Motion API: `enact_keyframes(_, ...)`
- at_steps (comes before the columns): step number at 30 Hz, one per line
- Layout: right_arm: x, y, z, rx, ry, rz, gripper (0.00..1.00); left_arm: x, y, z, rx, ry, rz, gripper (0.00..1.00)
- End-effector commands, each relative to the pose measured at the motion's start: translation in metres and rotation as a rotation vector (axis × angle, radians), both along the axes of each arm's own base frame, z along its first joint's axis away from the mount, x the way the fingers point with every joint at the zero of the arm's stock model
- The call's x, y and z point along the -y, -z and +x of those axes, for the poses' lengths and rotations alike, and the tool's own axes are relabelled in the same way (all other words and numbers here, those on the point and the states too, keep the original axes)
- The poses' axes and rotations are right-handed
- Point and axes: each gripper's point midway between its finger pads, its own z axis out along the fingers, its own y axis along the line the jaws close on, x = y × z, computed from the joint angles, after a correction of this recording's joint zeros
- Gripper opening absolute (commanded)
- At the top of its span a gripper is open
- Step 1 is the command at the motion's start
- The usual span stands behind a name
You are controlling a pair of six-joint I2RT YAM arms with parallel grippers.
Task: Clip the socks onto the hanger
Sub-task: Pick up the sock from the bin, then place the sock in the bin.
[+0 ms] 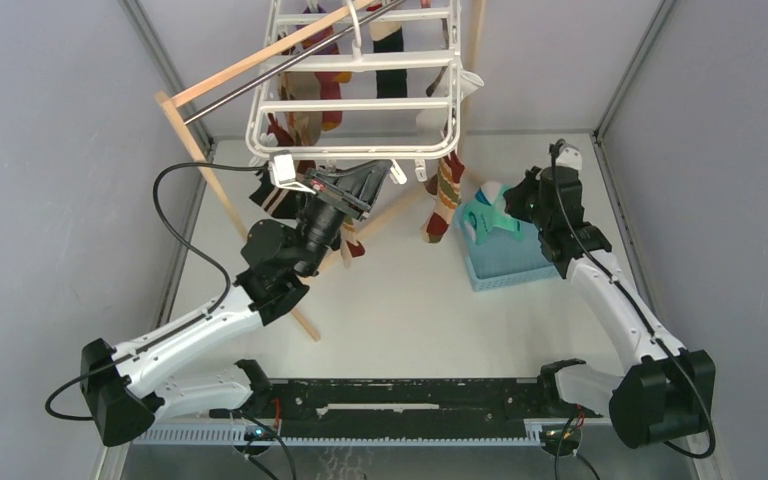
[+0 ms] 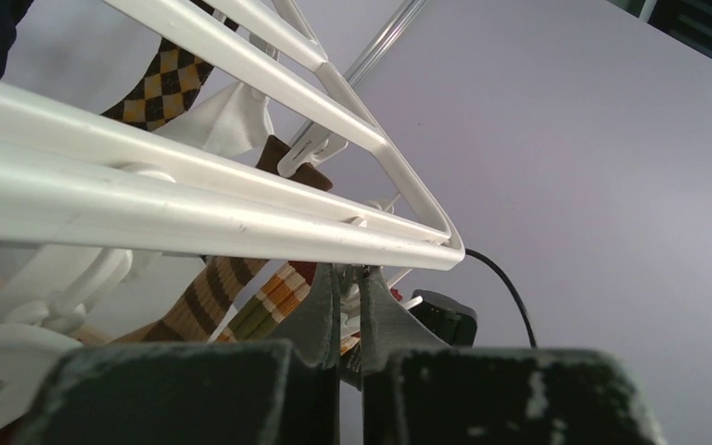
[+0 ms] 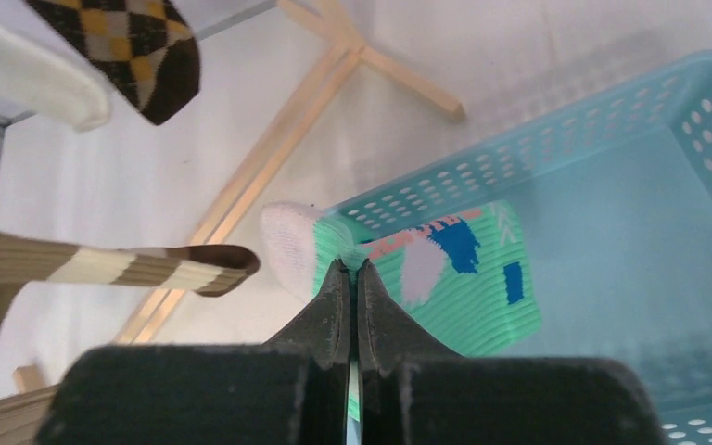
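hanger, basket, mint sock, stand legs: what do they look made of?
Hanger: probably plastic, glossy white, smooth moulded bars with highlights.
Basket: likely plastic, translucent teal, rows of punched holes in the walls.
Sock: knit fabric, matte and soft, with a fine ribbed texture.
Stand: looks like bare wood, pale and matte.

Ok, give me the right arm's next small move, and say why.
Probably lift straight up. The right fingers are shut on the mint-green sock, which lies across the rim of the basket, so it should clear that rim before travelling to the hanger, where the left fingers sit shut under a corner.
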Motion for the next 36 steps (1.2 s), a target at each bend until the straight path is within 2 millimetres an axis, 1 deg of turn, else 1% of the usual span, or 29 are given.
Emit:
enact_keyframes(1, -0.019, -0.018, -0.007, 0.048, -0.099, 0.020, 0.00, 0.002, 0.004, 0.002, 0.001, 0.010, 0.001, 0.00)
enact_keyframes(3, -0.019, -0.015, -0.005, 0.044, -0.098, 0.003, 0.00, 0.005, 0.005, 0.003, 0.000, 0.019, 0.004, 0.00)
enact_keyframes(4, -0.016, -0.010, -0.003, 0.033, -0.085, -0.012, 0.02, 0.006, 0.005, 0.003, -0.002, 0.024, 0.003, 0.00)
enact_keyframes(8, -0.002, 0.017, 0.008, -0.030, -0.031, -0.082, 0.00, 0.007, 0.006, 0.003, -0.003, 0.028, 0.003, 0.00)
enact_keyframes(12, 0.006, 0.034, 0.014, -0.064, 0.020, -0.124, 0.00, 0.006, 0.006, 0.003, -0.002, 0.024, 0.007, 0.00)
enact_keyframes(15, 0.014, 0.024, 0.011, -0.025, 0.077, -0.136, 0.00, 0.006, 0.006, 0.004, -0.001, 0.018, 0.013, 0.00)
enact_keyframes(16, 0.018, 0.018, 0.009, -0.002, 0.093, -0.138, 0.00, 0.005, 0.005, 0.004, -0.001, 0.017, 0.012, 0.00)
enact_keyframes(19, 0.033, 0.005, 0.006, 0.035, 0.144, -0.171, 0.00, 0.007, 0.006, 0.004, -0.002, 0.022, 0.012, 0.00)
enact_keyframes(22, 0.048, -0.001, 0.003, 0.048, 0.189, -0.218, 0.00, 0.011, 0.007, 0.005, -0.005, 0.033, 0.012, 0.00)
enact_keyframes(24, 0.052, -0.001, 0.003, 0.047, 0.204, -0.239, 0.00, 0.012, 0.007, 0.005, -0.006, 0.039, 0.012, 0.00)
enact_keyframes(27, 0.054, 0.014, 0.008, 0.010, 0.199, -0.259, 0.00, 0.013, 0.008, 0.005, -0.008, 0.045, 0.012, 0.00)
enact_keyframes(32, 0.048, 0.069, 0.025, -0.107, 0.191, -0.274, 0.00, 0.009, 0.006, 0.004, 0.000, 0.038, 0.012, 0.00)
enact_keyframes(34, 0.042, 0.084, 0.028, -0.138, 0.174, -0.253, 0.08, 0.006, 0.005, 0.003, 0.003, 0.029, 0.011, 0.00)
enact_keyframes(36, 0.031, 0.091, 0.028, -0.156, 0.134, -0.208, 0.40, 0.003, 0.004, 0.003, 0.006, 0.019, 0.011, 0.00)
